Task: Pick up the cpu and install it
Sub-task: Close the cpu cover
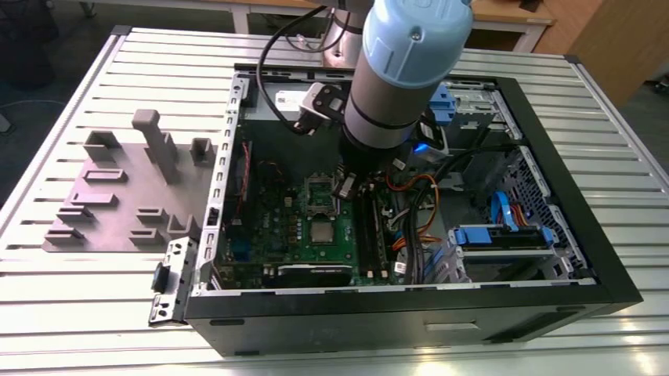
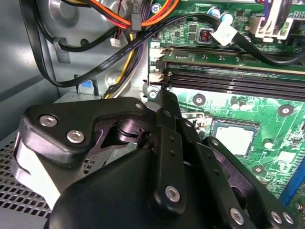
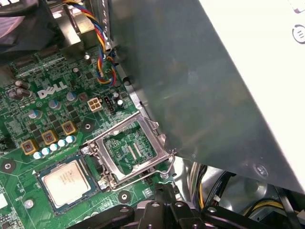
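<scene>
- Gripper [image 2: 163,98]: black 2-finger unit w/ bolted link arms; fingers pressed together into 1 narrow blade, no gap seen; nothing held between them.
- Gripper position: in the exterior view the gripper [image 1: 343,186] hangs low inside the computer case [image 1: 418,317], just on the exterior view's right of the socket frame [image 1: 319,190]; contact w/ the frame cannot be told.
- In the first wrist view the gripper [image 3: 164,191] sits close to the thin wire lever [image 3: 167,164] at the frame's corner.
- cpu [image 3: 63,182]: small flat square, matt silver-gray top, paler rim; lies flat in its socket on the motherboard [image 3: 28,124]; apart from the gripper; not gripped.
- cpu [image 1: 321,229] in the exterior view: just beside the socket frame, on the side nearer the case's black front wall; in the second wrist view the cpu [image 2: 233,138] lies near the finger blade, not touching it.
- Socket frame [image 3: 114,130]: bright stamped-metal rectangle w/ open centre; hinged up, tilted, not closed over the cpu.
- Motherboard: green, glossy, dense w/ small parts; long black memory slots [image 2: 238,81] run alongside the socket area.
- Cables [image 2: 119,19]: orange, yellow, black bundles, smooth sheaths, looped near the case wall.
- Gray sheet-metal box [image 3: 190,86]: plain, dull, flat faces; stands next to the socket.
- Table [image 1: 157,47]: ribbed aluminium slats; gray moulded fixture tray [image 1: 115,196] lies on it, on the exterior view's left of the case.
</scene>
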Robot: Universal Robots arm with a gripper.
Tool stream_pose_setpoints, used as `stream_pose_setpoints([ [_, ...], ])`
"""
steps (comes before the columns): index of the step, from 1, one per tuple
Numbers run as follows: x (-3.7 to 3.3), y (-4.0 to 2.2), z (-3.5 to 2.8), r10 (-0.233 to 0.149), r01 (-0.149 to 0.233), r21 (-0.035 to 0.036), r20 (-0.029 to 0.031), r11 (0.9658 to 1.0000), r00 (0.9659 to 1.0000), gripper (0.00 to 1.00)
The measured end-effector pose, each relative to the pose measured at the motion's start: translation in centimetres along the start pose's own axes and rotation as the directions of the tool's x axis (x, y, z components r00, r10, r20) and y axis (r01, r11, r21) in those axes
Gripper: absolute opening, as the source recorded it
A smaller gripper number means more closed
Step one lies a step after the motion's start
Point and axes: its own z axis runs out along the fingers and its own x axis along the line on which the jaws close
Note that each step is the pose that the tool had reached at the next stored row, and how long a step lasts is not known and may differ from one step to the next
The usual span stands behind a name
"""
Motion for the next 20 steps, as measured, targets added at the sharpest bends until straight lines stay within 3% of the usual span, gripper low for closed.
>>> stream_pose_setpoints([
  [14, -0.86, 0.4, 0.48, 0.0, 0.0, -0.005, 0.0091, 1.0, 1.0, 0.11],
  [20, -0.91, 0.43, 0.7, 0.0, 0.001, -0.0112, 0.0208, 0.9999, 0.9998, 0.11],
])
